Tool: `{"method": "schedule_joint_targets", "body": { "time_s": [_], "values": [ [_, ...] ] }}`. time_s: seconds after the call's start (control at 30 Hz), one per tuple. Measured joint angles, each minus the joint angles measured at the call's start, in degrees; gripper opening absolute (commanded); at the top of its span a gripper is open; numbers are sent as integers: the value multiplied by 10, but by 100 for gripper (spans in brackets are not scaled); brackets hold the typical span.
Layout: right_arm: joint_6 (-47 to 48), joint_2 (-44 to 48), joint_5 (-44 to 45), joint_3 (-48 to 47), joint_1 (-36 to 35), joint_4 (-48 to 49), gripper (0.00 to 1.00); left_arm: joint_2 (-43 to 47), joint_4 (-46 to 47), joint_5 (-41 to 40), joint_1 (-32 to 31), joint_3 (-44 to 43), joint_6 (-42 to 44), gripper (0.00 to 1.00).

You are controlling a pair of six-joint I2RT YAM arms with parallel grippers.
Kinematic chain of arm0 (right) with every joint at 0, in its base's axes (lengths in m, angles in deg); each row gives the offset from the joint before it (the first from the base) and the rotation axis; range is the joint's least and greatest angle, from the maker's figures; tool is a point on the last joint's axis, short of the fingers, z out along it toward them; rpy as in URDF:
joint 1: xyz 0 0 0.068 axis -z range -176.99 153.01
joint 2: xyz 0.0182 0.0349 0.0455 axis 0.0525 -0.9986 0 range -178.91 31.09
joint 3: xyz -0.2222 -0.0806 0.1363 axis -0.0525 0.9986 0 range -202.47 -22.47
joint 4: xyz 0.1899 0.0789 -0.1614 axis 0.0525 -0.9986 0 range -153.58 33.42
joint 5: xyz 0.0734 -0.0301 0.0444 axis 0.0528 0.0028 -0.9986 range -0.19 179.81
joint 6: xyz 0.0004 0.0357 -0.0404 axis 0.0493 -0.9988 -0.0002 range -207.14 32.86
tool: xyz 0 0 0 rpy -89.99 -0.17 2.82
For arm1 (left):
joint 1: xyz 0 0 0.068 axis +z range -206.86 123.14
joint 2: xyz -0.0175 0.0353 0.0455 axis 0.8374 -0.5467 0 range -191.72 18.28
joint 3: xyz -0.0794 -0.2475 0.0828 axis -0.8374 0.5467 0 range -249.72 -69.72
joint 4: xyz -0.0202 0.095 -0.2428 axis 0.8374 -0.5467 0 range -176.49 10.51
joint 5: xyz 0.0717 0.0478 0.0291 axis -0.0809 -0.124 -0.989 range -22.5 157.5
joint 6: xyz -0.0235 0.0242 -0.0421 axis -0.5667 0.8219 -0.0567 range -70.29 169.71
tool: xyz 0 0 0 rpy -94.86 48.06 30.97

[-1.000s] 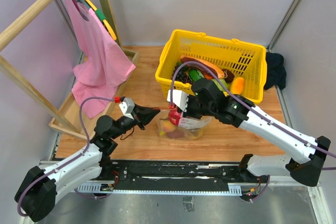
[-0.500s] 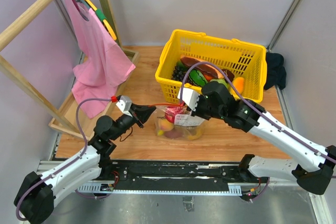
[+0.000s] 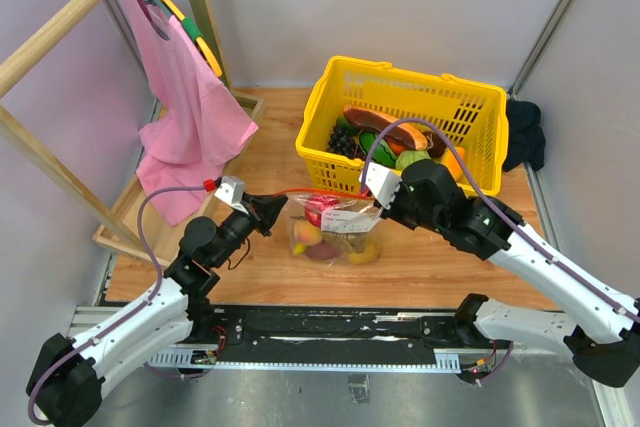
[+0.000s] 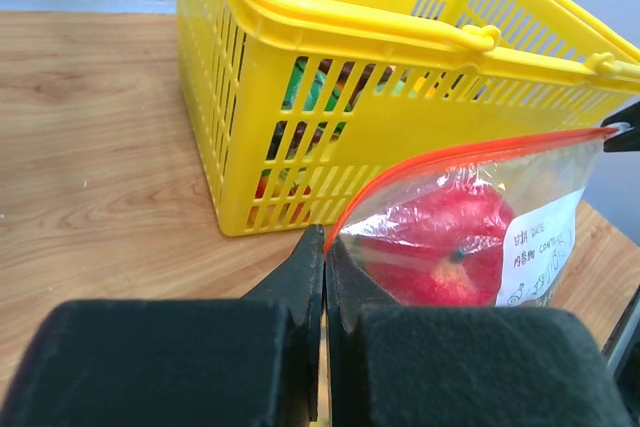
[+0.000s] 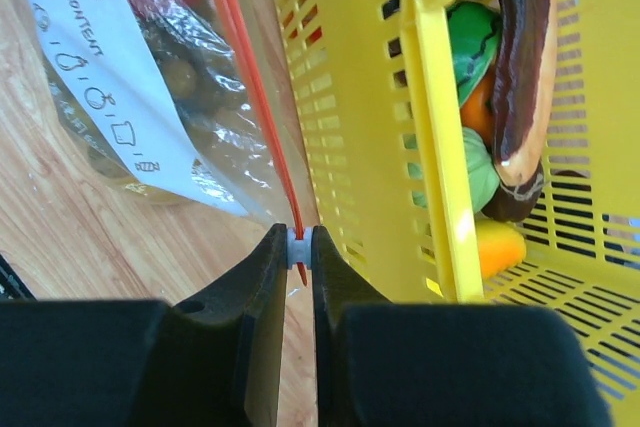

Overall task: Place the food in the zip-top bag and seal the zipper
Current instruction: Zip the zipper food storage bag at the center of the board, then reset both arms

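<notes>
On the wooden counter (image 3: pixel 270 147), just in front of the yellow basket (image 3: pixel 440 107), sits the zip-top bag (image 3: pixel 345 237) with the food (image 4: pixel 440 247) inside. The left fingers (image 4: pixel 292 279) pinch its left corner. The right fingers (image 5: pixel 255 277) clamp the end of the zipper (image 3: pixel 320 193), which is stretched straight between them.

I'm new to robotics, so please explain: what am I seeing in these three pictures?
These are two robot arms at a wooden table. The overhead picture shows both, the left arm and right arm. The other two pictures come from cameras on their wrists, looking past black jaws. Between the arms is a clear zip-top bag of toy food; each arm's jaws pinch one end of its red zipper. Behind it stands a yellow basket; a pink shirt hangs at left.
</notes>
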Motion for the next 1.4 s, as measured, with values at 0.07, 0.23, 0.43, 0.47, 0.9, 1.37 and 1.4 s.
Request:
{"method": "schedule_joint_targets", "body": {
  "time_s": [0.07, 0.23, 0.43, 0.47, 0.9, 1.37, 1.4],
  "values": [
    [-5, 5, 7, 3, 5, -1, 1, 2, -7, -10, 0, -2, -5, 0],
    [-26, 11, 6, 8, 28, 14, 1, 6, -15, -16, -3, -4, -18, 0],
    [-50, 9, 0, 14, 36, 32, 1, -3, -16, -23, -3, -14, -21, 0],
    [-54, 8, 1, 17, 36, 37, 1, -9, -17, -24, -2, -19, -21, 0],
    [-83, -17, 55, 40, 48, 105, 42, -23, -68, -49, 3, -79, -36, 52],
    [-97, 20, 35, 48, 48, 123, 93, 15, -192, -52, 3, -142, -78, 94],
    [-97, 23, 35, 48, 48, 126, 93, 16, -198, -51, 3, -145, -81, 94]
  ]
}}
